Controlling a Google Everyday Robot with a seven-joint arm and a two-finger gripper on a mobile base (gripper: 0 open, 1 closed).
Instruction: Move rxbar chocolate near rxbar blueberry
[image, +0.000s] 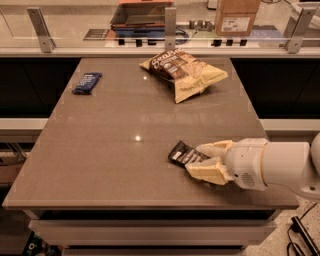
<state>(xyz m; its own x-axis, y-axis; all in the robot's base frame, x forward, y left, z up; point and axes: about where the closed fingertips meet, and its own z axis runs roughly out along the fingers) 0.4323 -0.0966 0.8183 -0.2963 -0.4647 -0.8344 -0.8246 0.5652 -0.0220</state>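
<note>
The rxbar chocolate (182, 153), a flat black wrapper with white lettering, lies at the front right of the table, its right end between my gripper's fingers. My gripper (202, 159) reaches in from the right with its cream fingers (207, 171) closed around that end of the bar. The rxbar blueberry (87, 83), a small dark blue wrapper, lies at the far left of the table, well away from the gripper.
A tan-and-brown chip bag (185, 72) lies at the back centre of the brown table (100, 150). Behind the table runs a counter with metal posts, a tray (142, 15) and a cardboard box (236, 16).
</note>
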